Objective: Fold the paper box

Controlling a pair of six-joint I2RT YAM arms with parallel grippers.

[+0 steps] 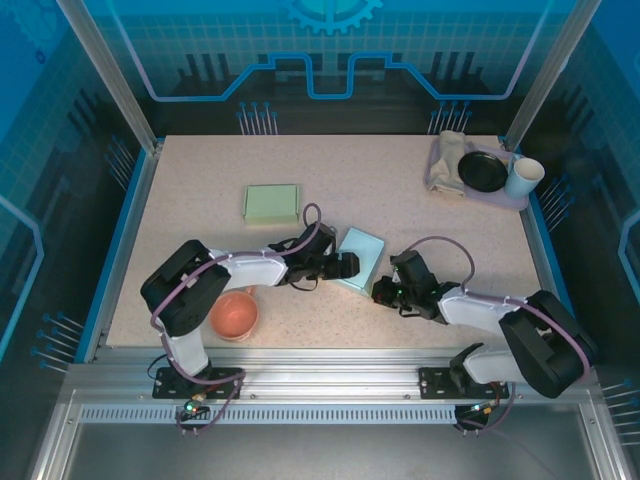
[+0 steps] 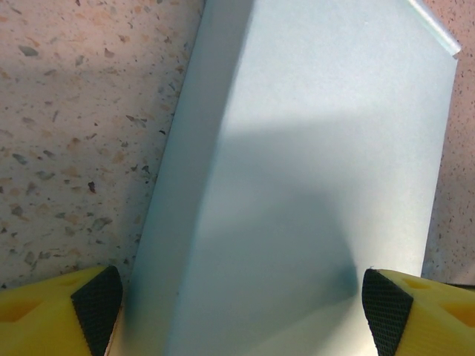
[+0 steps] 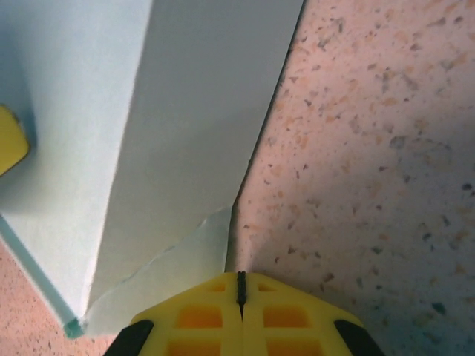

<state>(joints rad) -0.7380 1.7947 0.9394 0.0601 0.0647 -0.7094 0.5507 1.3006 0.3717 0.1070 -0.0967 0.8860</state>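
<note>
Pale blue paper box point(image 1: 362, 255) mid-fold: left gripper point(image 1: 343, 266) spreads wide astride one end, right gripper point(image 3: 240, 288) sits pinched shut at a loose flap point(image 3: 185, 256), which next likely needs pressing flat

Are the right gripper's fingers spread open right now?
No, the right gripper is shut, its two yellow halves meeting along a thin seam beside the light blue paper box.
</note>
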